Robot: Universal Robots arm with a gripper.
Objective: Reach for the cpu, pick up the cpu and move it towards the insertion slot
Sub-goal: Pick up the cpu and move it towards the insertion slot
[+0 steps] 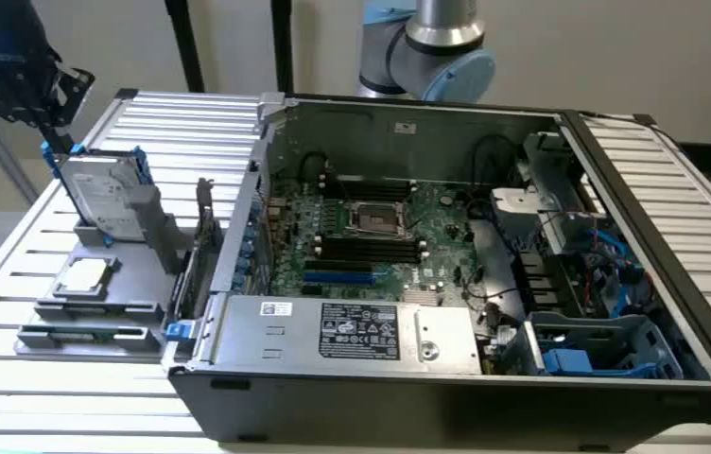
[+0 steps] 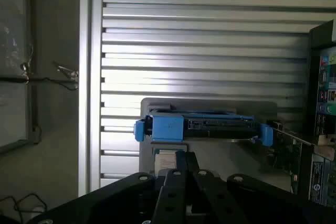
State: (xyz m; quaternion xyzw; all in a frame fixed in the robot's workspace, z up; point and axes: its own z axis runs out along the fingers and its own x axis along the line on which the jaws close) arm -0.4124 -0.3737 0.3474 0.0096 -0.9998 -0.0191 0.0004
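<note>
The tool hung at the upper left of the exterior view, tilted downward, just above the top corner of the upright hard drive. It was pressed together. It was not holding the cpu, which lay flat in a grey holder on the slatted tabletop, at the left of that view, below and in front of the hard drive and well apart from the tool.

The insertion slot sat on the green board inside the open computer case, near the centre of the frame and far to the right of the cpu.

The step in hand was judged to be the reach, with no grasp made. Completing it called for a descent past the hard drive, with the tool squared over the flat chip and kept off the blue-edged bracket.

An arm joint showed at the top centre, behind the case. The wrist view looked down on the hard drive's blue-edged top.
</note>
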